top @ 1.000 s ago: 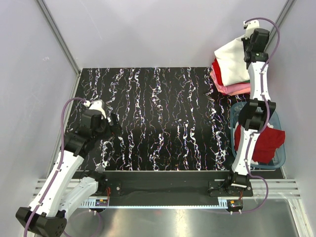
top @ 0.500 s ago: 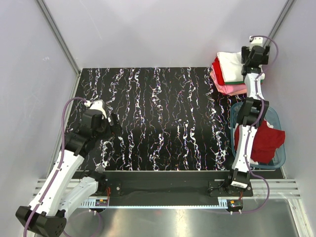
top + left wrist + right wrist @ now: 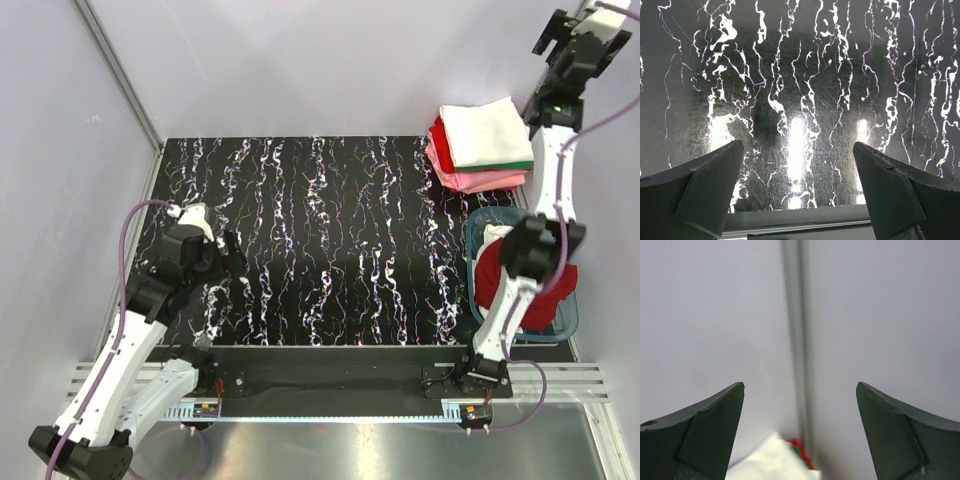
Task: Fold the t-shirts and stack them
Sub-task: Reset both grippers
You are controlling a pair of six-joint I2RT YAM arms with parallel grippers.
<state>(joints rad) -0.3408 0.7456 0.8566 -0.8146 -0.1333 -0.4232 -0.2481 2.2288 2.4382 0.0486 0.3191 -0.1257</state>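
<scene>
A stack of folded t-shirts [image 3: 480, 150] lies at the mat's back right corner, with a white one [image 3: 487, 132] on top of green, red and pink layers. High above and behind the stack my right gripper [image 3: 556, 30] is open and empty. In the right wrist view this gripper [image 3: 800, 387] faces the wall corner, and the white shirt's corner [image 3: 772, 462] shows below it. A dark red t-shirt [image 3: 552, 288] lies crumpled in the tub [image 3: 470, 262] with a bit of white cloth [image 3: 497, 236]. My left gripper [image 3: 226, 250] hovers open over the mat's left side, nothing between its fingers [image 3: 710, 185].
The black, white-veined mat [image 3: 320, 240] covers the table between pale side walls. An aluminium post [image 3: 799, 340] runs up the back right corner. The translucent tub stands at the right edge beside the right arm's elbow [image 3: 535, 250]. A dark rail [image 3: 800, 222] borders the mat's near edge.
My right gripper opened, left the white t-shirt flat on the stack, and rose up and back toward the wall corner. The left arm barely moved.
</scene>
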